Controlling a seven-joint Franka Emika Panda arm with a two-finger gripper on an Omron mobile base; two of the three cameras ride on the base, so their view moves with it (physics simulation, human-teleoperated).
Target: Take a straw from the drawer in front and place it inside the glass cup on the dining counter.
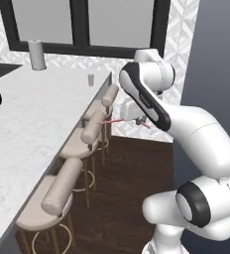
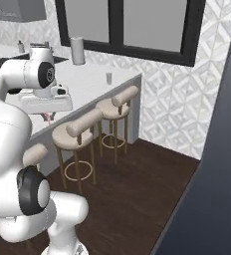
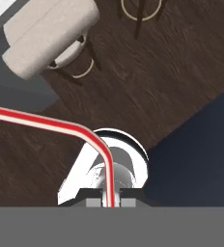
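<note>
Dining counter (image 1: 32, 124), white marble, beige stools (image 1: 62, 191), dark wood floor (image 2: 137, 199); no legible writing.
Gripper (image 3: 110, 201) fingers clamped on straw (image 3: 46, 123); glass cup (image 1: 90, 80) near counter's far end.

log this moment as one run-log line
phase: carry | hand: shut on straw, above floor beside stools | cup: upright on counter, far end | straw not yet in cup

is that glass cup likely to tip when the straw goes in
Probably somewhat: the glass cup looks small, narrow and likely light, standing upright on the dining counter near its edge. The straw in the gripper looks long beside it, so leaning could topple it.
</note>
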